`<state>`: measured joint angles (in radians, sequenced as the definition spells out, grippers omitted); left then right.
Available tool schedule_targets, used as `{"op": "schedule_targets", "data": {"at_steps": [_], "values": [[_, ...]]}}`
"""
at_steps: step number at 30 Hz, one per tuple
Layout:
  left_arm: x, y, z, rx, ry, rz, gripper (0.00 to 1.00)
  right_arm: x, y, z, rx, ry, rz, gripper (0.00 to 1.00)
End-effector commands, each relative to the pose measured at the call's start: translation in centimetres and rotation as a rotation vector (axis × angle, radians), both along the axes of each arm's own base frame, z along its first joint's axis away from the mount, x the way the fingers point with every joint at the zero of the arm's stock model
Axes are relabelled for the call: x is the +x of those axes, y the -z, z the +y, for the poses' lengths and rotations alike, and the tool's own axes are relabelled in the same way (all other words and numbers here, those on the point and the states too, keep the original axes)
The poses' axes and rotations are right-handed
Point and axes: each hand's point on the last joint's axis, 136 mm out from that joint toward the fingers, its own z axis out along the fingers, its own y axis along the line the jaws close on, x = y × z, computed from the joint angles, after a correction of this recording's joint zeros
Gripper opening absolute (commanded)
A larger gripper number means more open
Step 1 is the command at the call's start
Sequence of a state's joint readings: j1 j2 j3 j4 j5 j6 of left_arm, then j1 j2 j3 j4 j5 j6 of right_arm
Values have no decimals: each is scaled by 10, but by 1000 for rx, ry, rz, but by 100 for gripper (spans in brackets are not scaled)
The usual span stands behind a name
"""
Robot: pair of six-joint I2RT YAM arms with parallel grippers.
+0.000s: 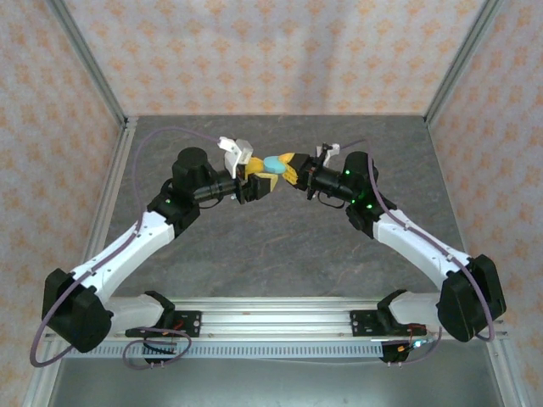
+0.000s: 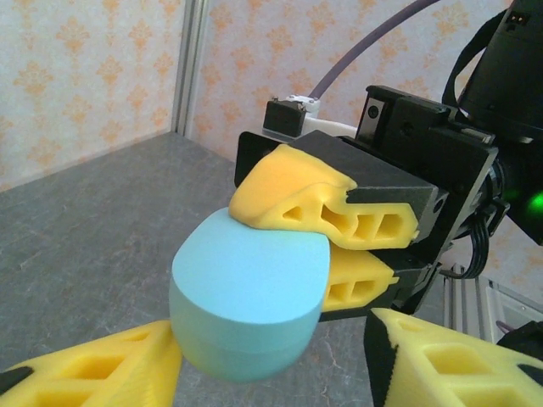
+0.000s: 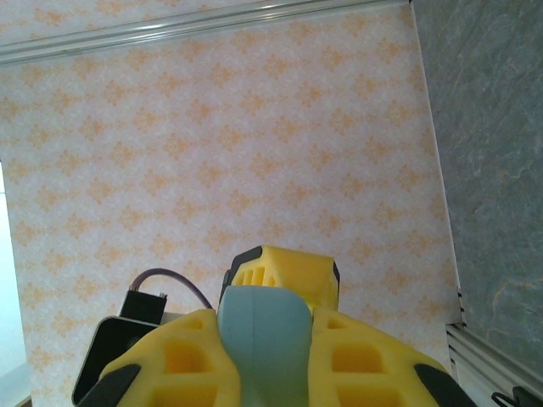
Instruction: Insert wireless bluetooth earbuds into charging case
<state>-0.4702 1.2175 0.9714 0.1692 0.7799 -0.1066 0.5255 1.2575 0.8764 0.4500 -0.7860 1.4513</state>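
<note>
Grey table [image 1: 271,246], patterned walls [image 1: 271,51].
Right claw [image 3: 265,332] clamps a pale blue oval plastic case [image 2: 246,297]; left claw [image 2: 271,365] gapes around it.

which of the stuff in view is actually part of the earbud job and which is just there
Part of the job:
- pale blue charging case, pinched in the right gripper
- left gripper, its fingers either side of the case

Just there:
- grey table
- patterned walls
- purple cable
</note>
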Motion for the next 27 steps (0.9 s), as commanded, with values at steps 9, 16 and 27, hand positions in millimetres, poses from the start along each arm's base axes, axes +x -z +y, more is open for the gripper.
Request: {"op": "schedule_targets", "data": {"at_steps": [9, 16, 27], "values": [[-8, -24, -12, -20, 100, -70, 43, -17, -39, 2, 56, -68, -75, 0], [-11, -26, -14, -10, 125, -81, 28, -22, -32, 6, 37, -111, -58, 0], [-18, -23, -11, 6, 137, -86, 52, -31, -38, 10, 23, -169, -75, 0]]}}
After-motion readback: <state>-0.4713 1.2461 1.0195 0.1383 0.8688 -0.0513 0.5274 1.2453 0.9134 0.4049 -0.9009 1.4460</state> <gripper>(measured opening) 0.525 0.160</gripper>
